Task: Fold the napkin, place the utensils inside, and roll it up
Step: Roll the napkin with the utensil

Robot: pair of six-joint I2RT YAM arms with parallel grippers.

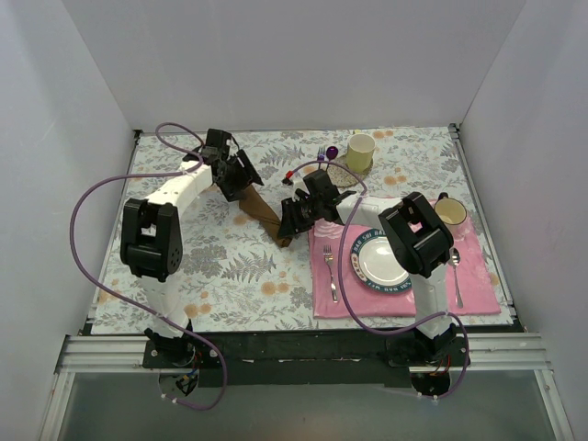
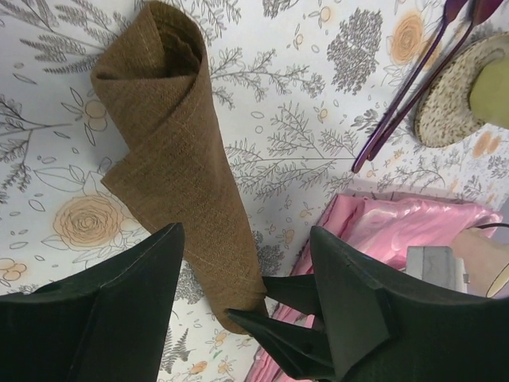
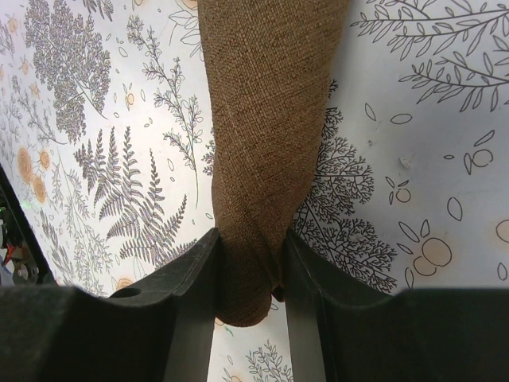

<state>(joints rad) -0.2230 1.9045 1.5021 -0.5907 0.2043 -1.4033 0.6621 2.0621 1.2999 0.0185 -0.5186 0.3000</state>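
Observation:
The dark brown napkin (image 1: 265, 219) lies rolled into a long tube on the floral tablecloth. It also shows in the left wrist view (image 2: 179, 151) and the right wrist view (image 3: 266, 119). My right gripper (image 1: 290, 226) is shut on the roll's near end (image 3: 250, 274). My left gripper (image 1: 239, 184) is open above the roll's far end, its fingers (image 2: 155, 274) either side of the roll and apart from it. Two purple utensils (image 1: 322, 154) lie on the table beside a woven coaster (image 2: 449, 107). What is inside the roll is hidden.
A pink placemat (image 1: 482, 276) at the right holds a plate (image 1: 381, 262), a silver fork (image 1: 331, 272), a spoon (image 1: 457, 271) and a mug (image 1: 450, 213). A yellow cup (image 1: 360, 150) stands on the coaster. White walls enclose the table.

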